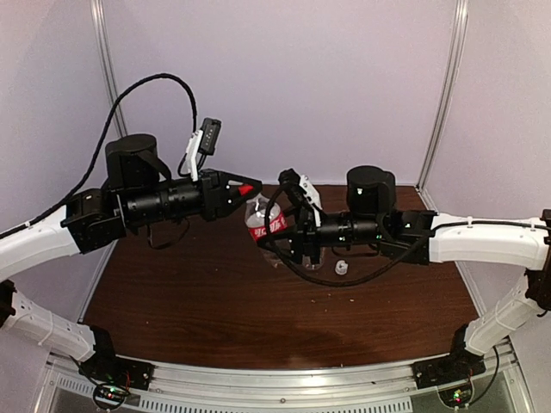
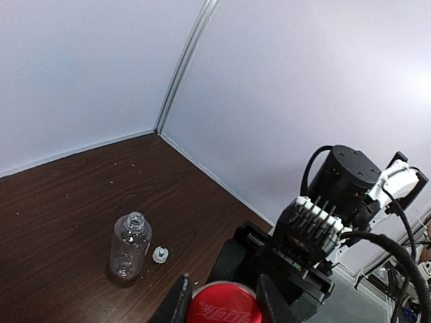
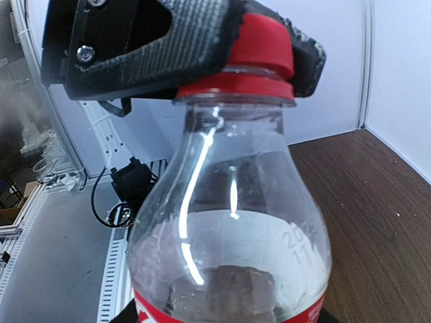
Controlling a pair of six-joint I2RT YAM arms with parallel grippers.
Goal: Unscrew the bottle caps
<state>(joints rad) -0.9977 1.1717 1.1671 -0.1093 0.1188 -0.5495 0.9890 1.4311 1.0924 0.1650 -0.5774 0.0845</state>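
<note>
The small clear bottle with a red label [image 1: 261, 220] is held off the table between the two arms. My right gripper [image 1: 286, 227] is shut on its body; in the right wrist view the bottle [image 3: 229, 229] fills the frame. My left gripper [image 1: 246, 188] is shut on the red cap [image 2: 221, 304], which sits on the bottle's neck [image 3: 259, 44]. The wider unlabelled bottle [image 2: 130, 245] stands open on the table, with the white cap [image 2: 160, 254] lying beside it. That bottle also shows in the top view [image 1: 342, 268].
The dark wooden table [image 1: 215, 301] is walled by white panels at the back and sides. The right arm's black motor and cables [image 2: 347, 182] lie just behind the held bottle. A metal rail [image 1: 284, 379] runs along the near edge.
</note>
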